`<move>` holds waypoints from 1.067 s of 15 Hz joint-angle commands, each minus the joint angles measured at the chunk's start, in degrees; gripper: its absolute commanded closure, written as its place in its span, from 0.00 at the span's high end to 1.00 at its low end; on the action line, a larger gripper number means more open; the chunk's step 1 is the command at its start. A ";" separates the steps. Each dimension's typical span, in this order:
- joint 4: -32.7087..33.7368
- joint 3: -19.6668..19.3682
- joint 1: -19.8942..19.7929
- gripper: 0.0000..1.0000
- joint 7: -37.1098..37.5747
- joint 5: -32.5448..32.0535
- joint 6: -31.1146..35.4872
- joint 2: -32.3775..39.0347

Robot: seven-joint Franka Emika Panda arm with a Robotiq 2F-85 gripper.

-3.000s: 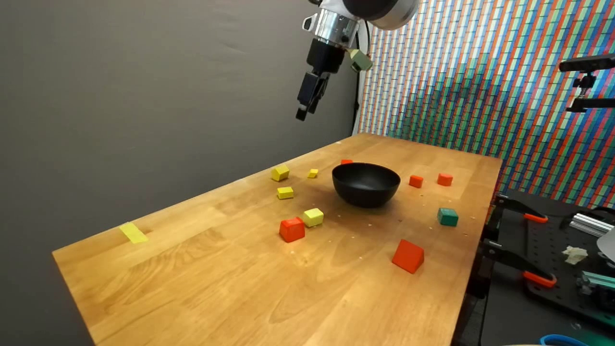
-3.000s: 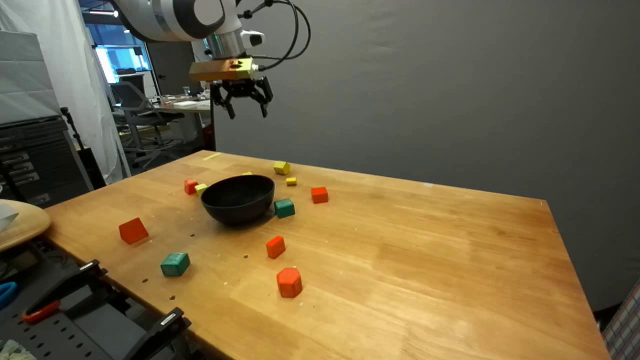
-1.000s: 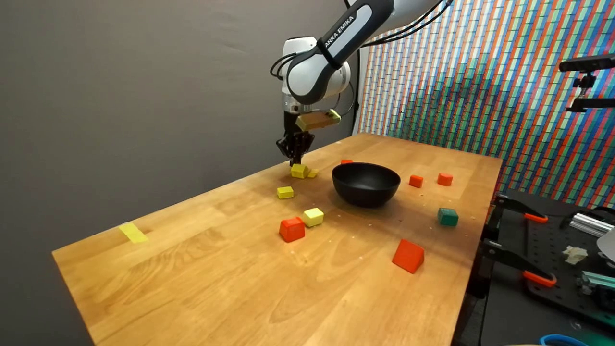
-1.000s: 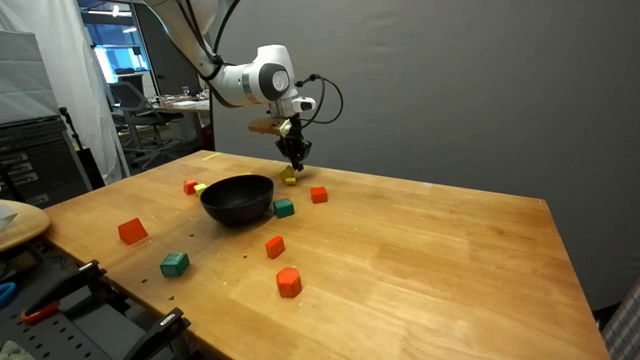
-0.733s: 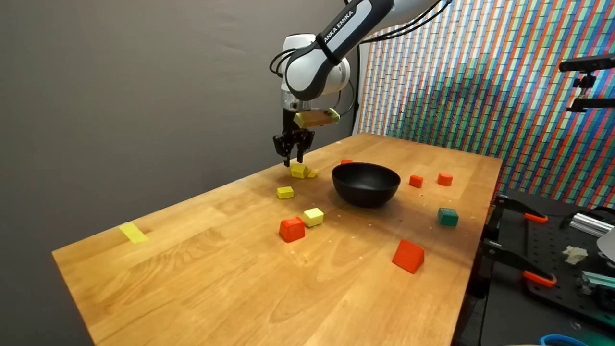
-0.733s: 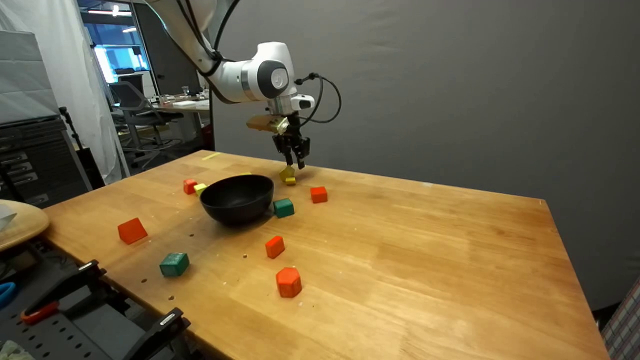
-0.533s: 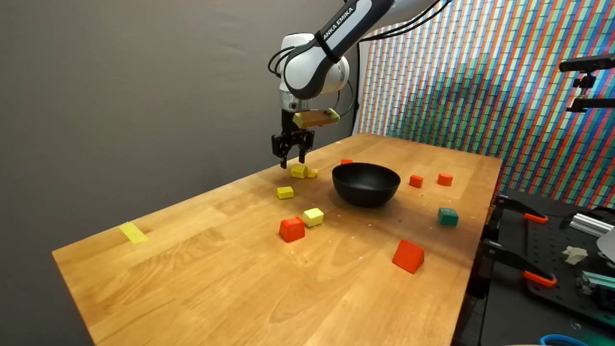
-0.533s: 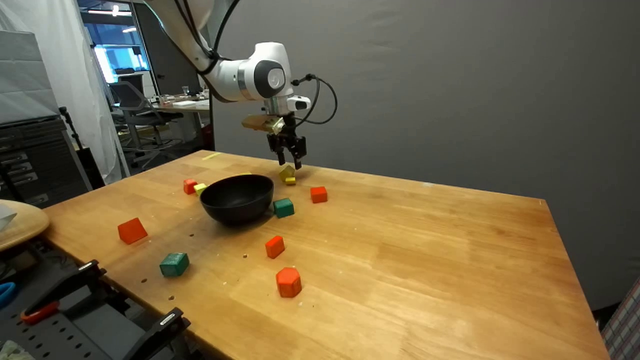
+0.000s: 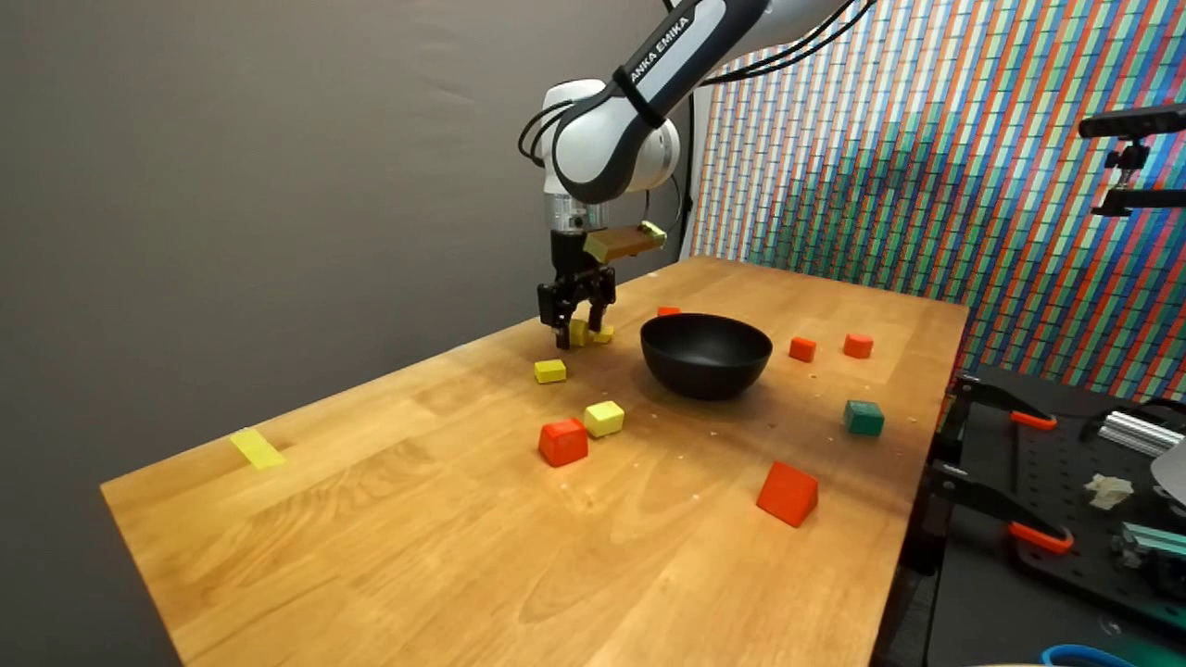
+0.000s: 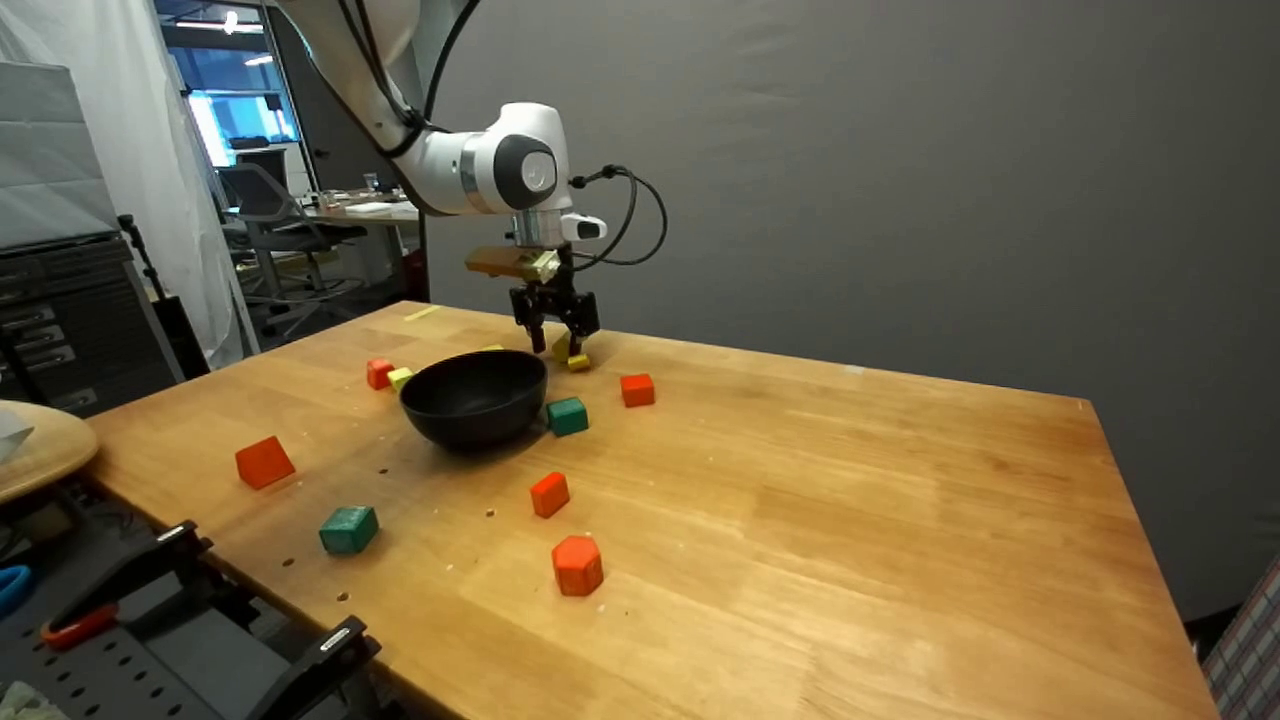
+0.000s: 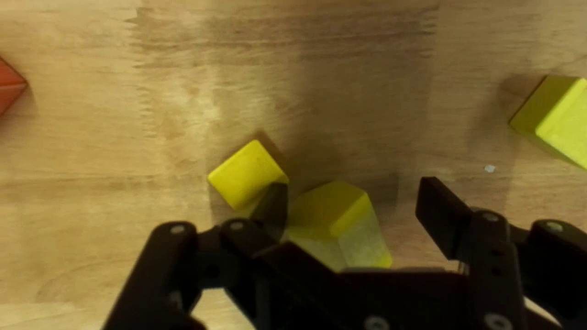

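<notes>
Half encloses the yellow block [image 11: 335, 220] with the gripper [image 11: 353, 197], parted wide and clasping nothing. In both exterior views, reaches down alongside the block, close to the table [image 9: 445, 519] near one edge. Seen in the wrist view: set between the fingers [image 11: 442, 215], yet not midway; almost against the one at nine o'clock, contact impossible to tell, and plainly apart from the one at three. Spread that far, most likely, to clear both flanks of a fairly broad piece; off centre, perhaps, for lack of finer alignment. Resting on the table, apparently by its own weight alone. At ten o'clock from the block, just beside the nearer finger and partly hidden by it, the small block [image 11: 247, 176], probably short of room there. At two o'clock, well apart, a pale block [image 11: 564, 119]; farther out, near ten, cut off at the edge, a red block [image 11: 9, 87]. In an exterior view, at three o'clock from the gripper and near it, the bowl [image 9: 706, 375], mouth up, presumably steadied by a flat base.
</notes>
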 commanded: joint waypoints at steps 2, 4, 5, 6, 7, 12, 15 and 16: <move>-2.96 0.02 -0.50 0.38 -1.62 -1.30 0.28 -2.16; -3.25 0.04 -0.24 0.23 -1.81 -1.82 0.42 -2.47; -3.36 0.18 -0.22 0.19 -1.97 -1.99 0.55 -2.68; -3.50 0.38 -0.23 0.19 -2.14 -2.01 0.39 -2.98; -4.14 0.86 -0.42 0.18 -2.67 -1.70 0.40 -3.95; -12.69 2.31 -0.52 0.18 -8.34 -3.17 -3.53 -15.93; -20.63 0.57 0.69 0.18 -5.48 -6.95 -4.10 -24.79; -23.65 0.57 0.38 0.18 -4.70 -7.35 -4.70 -27.60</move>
